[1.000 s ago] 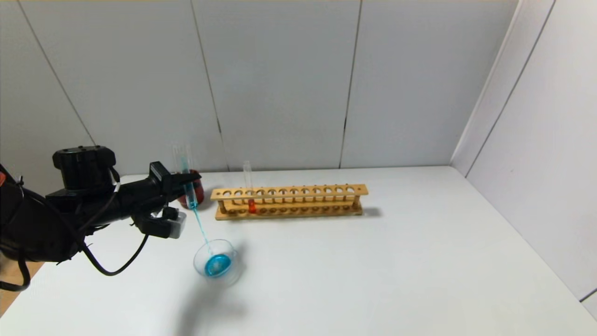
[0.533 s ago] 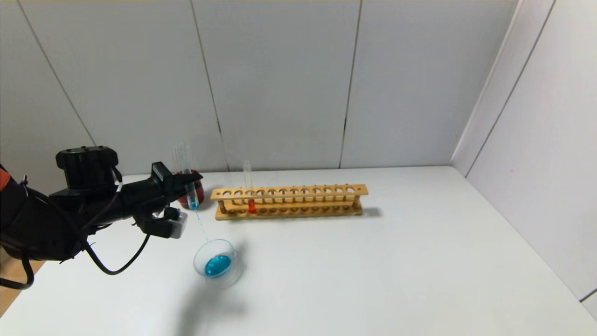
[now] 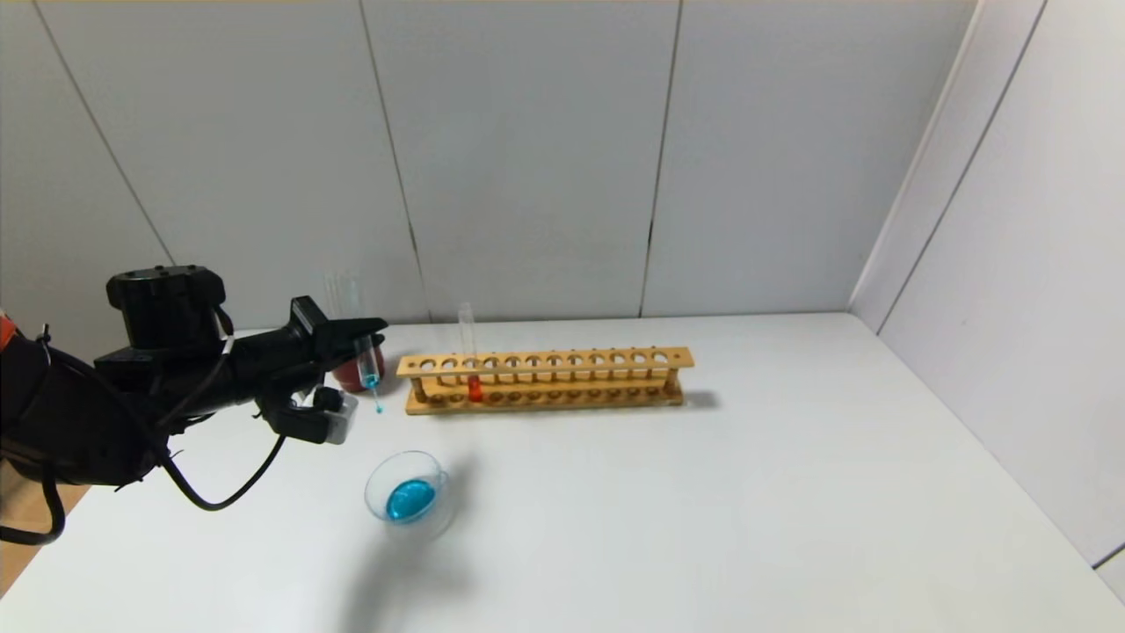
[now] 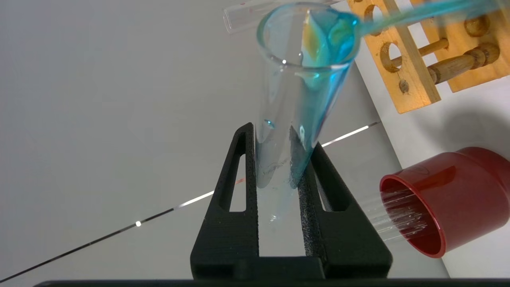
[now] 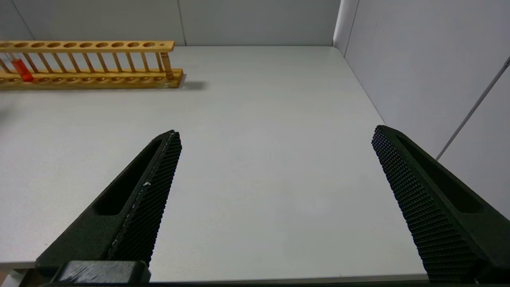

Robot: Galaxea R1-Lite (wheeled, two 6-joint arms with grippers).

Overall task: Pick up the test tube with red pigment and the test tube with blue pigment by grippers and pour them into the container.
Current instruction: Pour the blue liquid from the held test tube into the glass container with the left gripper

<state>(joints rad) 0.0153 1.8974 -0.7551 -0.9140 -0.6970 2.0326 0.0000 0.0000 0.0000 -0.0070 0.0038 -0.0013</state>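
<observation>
A: Where is the blue tube (image 3: pixel 365 356)?

B: Clamped between the black ribbed fingers (image 4: pixel 243 187) of the left gripper (image 3: pixel 362 335), mouth down, a blue drop hanging at the lip, above the table (image 3: pixel 703 492) behind the dish (image 3: pixel 409 494).

A: The dish?

B: Round clear glass, a blue pool inside. Further right, the red tube (image 3: pixel 468 352) stands upright in the wooden rack (image 3: pixel 545 378).

A: Right gripper (image 5: pixel 275 179)?

B: Wide apart, holding nothing.

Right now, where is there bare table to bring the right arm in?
The table is bare right of the container and in front of the rack, out to the side wall. Crowded at the rack's left end: red cup, left gripper holding the test tube with blue pigment.
</observation>
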